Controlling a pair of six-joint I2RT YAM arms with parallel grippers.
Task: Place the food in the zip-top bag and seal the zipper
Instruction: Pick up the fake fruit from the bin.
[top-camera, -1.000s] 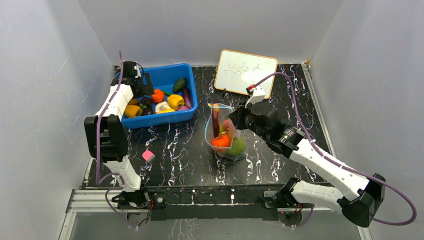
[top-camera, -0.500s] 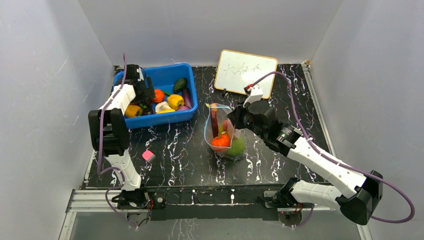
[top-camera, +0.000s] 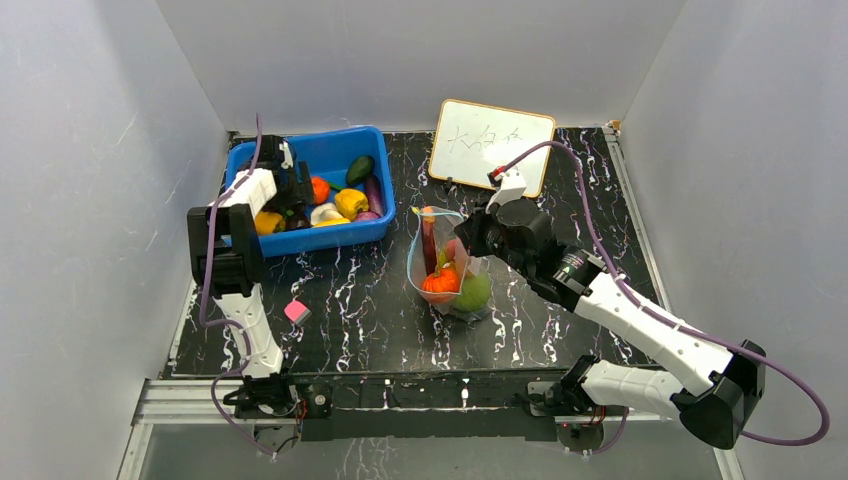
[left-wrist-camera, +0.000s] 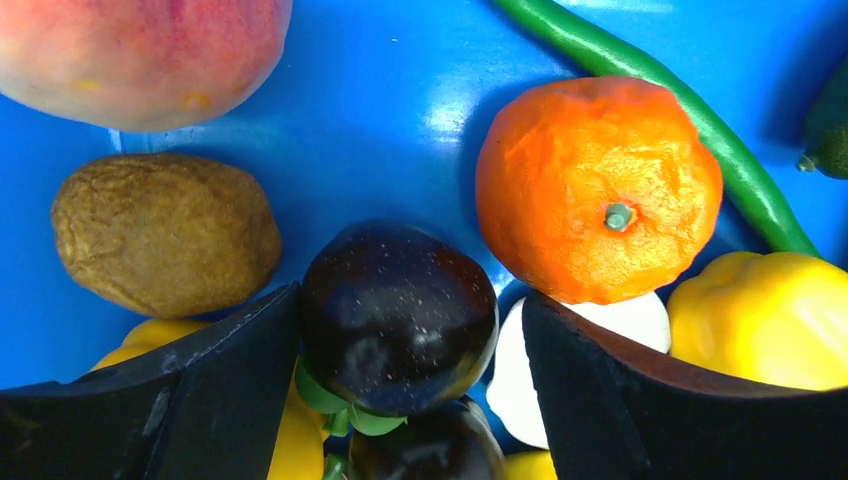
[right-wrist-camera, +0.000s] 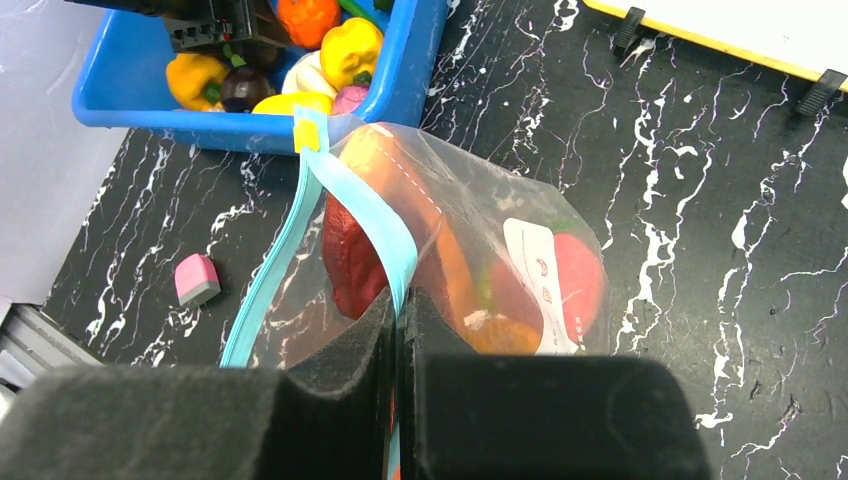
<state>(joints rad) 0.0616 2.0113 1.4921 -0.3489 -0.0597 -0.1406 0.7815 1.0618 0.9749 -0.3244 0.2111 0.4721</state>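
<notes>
The clear zip-top bag (top-camera: 445, 265) stands mid-table with its mouth open. It holds a green round fruit (top-camera: 476, 292), an orange piece (top-camera: 441, 284) and a long dark-red slice (top-camera: 431, 240). My right gripper (top-camera: 470, 238) is shut on the blue-teal zipper (right-wrist-camera: 365, 200) at the near right rim of the bag (right-wrist-camera: 480, 230). My left gripper (top-camera: 296, 196) is open inside the blue bin (top-camera: 330, 150), its jaws on either side of a dark purple round fruit (left-wrist-camera: 398, 315). The left finger touches the fruit and the right finger stands apart. An orange mandarin (left-wrist-camera: 598, 190) lies beside it.
The bin also holds a peach (left-wrist-camera: 140, 50), a brown kiwi (left-wrist-camera: 165, 230), a green bean (left-wrist-camera: 700, 130) and a yellow pepper (left-wrist-camera: 770, 320). A whiteboard (top-camera: 490, 143) leans at the back. A small pink cube (top-camera: 297, 311) lies left of the bag.
My left gripper has moved down into the bin, around the dark fruit. My right gripper has kept its hold on the bag rim, barely moving.
</notes>
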